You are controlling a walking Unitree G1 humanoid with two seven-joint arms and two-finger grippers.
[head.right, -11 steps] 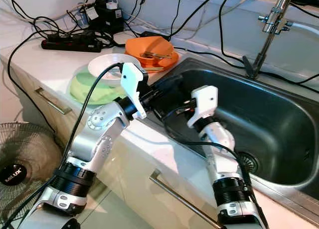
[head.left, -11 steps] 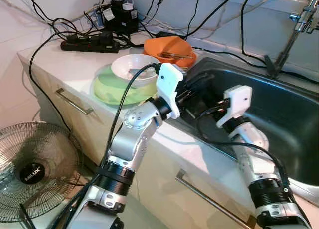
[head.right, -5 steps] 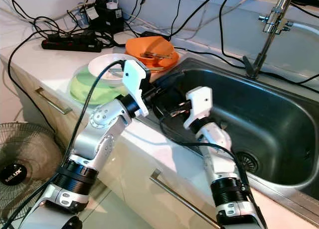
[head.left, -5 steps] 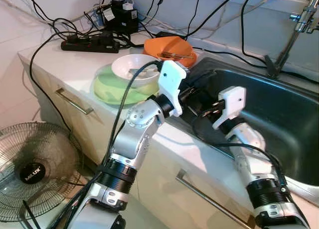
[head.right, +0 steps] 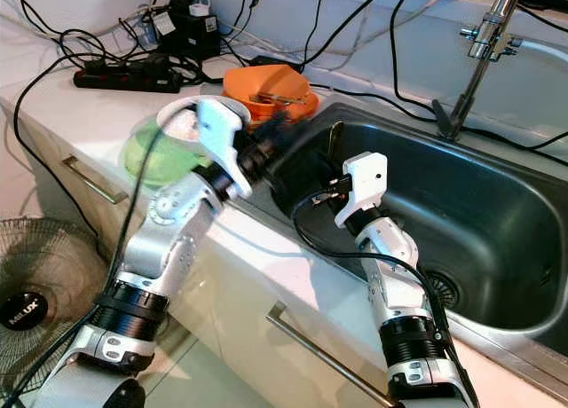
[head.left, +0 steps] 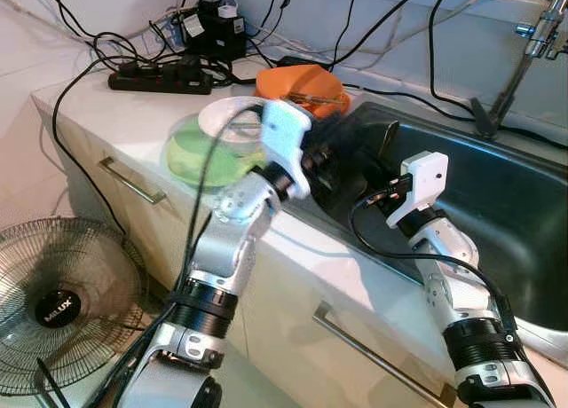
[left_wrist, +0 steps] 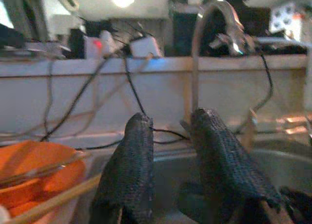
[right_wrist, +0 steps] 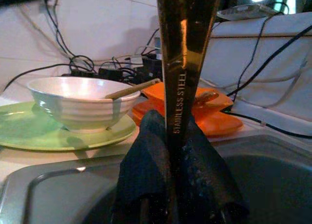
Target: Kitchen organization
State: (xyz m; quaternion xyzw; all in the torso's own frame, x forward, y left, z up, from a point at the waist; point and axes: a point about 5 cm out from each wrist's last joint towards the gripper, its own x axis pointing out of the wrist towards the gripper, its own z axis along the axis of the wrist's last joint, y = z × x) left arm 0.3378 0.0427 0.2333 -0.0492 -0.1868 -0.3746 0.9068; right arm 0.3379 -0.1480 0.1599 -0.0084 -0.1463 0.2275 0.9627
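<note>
My right gripper (head.right: pixel 327 191) is over the left end of the sink (head.right: pixel 497 222), shut on a stainless steel utensil (head.right: pixel 333 144) that stands upright from its fingers; the right wrist view shows the handle (right_wrist: pixel 187 63) clamped between the black pads. My left gripper (head.right: pixel 271 135) is blurred, open and holding nothing, at the sink's left rim just in front of the orange bowl (head.right: pixel 266 87). In the left wrist view the fingers (left_wrist: pixel 134 160) stand apart, with the orange bowl (left_wrist: pixel 34 175) and a chopstick (left_wrist: pixel 58 199) beside them.
A white bowl (right_wrist: pixel 80 104) with a chopstick in it sits on a green plate (right_wrist: pixel 29 131) left of the sink. A power strip (head.left: pixel 160 78) and tangled cables lie at the back. The faucet (head.right: pixel 479 35) stands behind the sink. A fan (head.left: pixel 62 302) is on the floor.
My left gripper pulled away from the right gripper and swung back toward the orange bowl. The right gripper stayed nearly in place, and the steel utensil now stands upright in it.
</note>
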